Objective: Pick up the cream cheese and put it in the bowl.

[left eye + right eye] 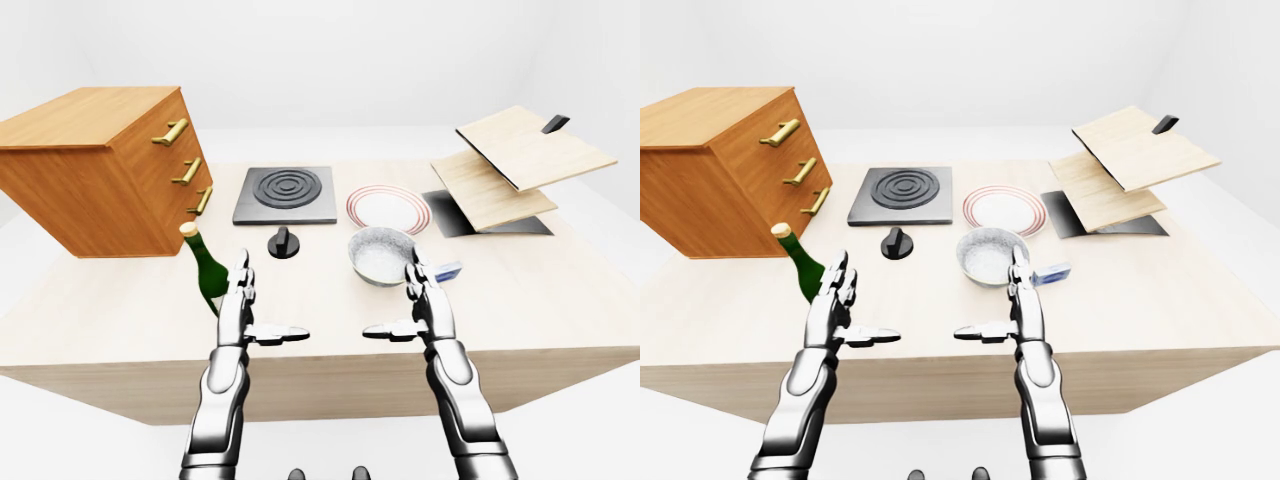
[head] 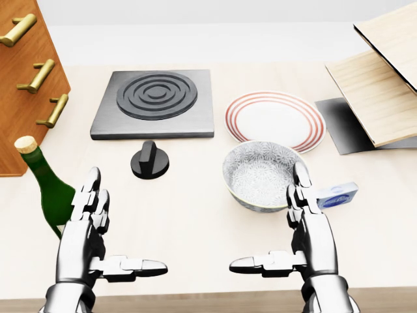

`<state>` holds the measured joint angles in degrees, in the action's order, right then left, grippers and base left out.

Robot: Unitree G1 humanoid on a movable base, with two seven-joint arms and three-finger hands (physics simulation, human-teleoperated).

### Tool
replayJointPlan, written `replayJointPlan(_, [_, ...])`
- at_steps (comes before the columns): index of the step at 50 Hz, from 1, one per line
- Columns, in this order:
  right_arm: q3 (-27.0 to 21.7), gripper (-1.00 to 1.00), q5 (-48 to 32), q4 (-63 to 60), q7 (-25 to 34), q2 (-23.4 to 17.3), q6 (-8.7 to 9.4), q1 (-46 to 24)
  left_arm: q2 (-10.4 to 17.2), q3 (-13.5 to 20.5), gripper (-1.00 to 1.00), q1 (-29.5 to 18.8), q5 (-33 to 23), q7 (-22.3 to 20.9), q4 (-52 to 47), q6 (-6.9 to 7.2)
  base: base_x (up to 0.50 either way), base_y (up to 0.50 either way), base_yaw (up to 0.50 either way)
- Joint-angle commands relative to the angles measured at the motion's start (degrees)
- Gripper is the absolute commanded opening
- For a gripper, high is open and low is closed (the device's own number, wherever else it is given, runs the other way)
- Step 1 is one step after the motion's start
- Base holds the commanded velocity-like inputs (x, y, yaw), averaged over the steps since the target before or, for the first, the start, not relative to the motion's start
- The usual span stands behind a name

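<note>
The cream cheese (image 2: 337, 195), a small white and blue box, lies on the white table just right of the patterned grey bowl (image 2: 262, 175). My right hand (image 2: 287, 228) hovers open at the bottom of the head view, its fingers reaching up beside the box's left end and partly hiding it. My left hand (image 2: 104, 231) is open too, at lower left, holding nothing, next to a green bottle.
A green bottle (image 2: 47, 188) stands by my left hand. A black knob (image 2: 150, 160), a stove plate (image 2: 155, 103) and a red-rimmed plate (image 2: 275, 120) lie above. A wooden drawer cabinet (image 1: 100, 165) sits at left, tilted wooden boards (image 1: 515, 165) at upper right. The table edge (image 1: 320, 370) is near.
</note>
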<state>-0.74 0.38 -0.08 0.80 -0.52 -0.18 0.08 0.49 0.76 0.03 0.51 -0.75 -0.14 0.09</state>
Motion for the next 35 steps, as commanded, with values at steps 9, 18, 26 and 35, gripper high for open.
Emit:
replayJointPlan(9, [-1.5, 1.0, 1.3, -1.0, 2.0, -0.5, 0.17, 0.4, 0.6, 1.4, 1.0, 0.7, 0.6, -1.5, -2.7, 1.69, 0.0, 0.0, 0.0])
replayJointPlan(18, [-1.8, 1.0, 3.3, -1.9, 3.1, -0.5, 1.99, 0.5, 0.6, 1.5, 1.0, 0.6, 0.7, -1.5, -2.5, 1.59, 0.0, -0.2, 0.0])
replayJointPlan(26, [-1.4, 1.0, 3.0, -2.1, 2.9, -0.4, 1.72, 0.6, 0.7, 1.9, 1.0, 0.7, 1.1, -1.7, -3.1, 2.03, 0.0, -0.5, 0.0])
replayJointPlan(35, [-1.4, 1.0, 3.0, -1.6, 3.0, -0.4, 1.33, 0.4, 0.6, 1.8, 1.0, 0.8, 1.3, -1.8, -3.4, 2.36, 0.0, -0.5, 0.0])
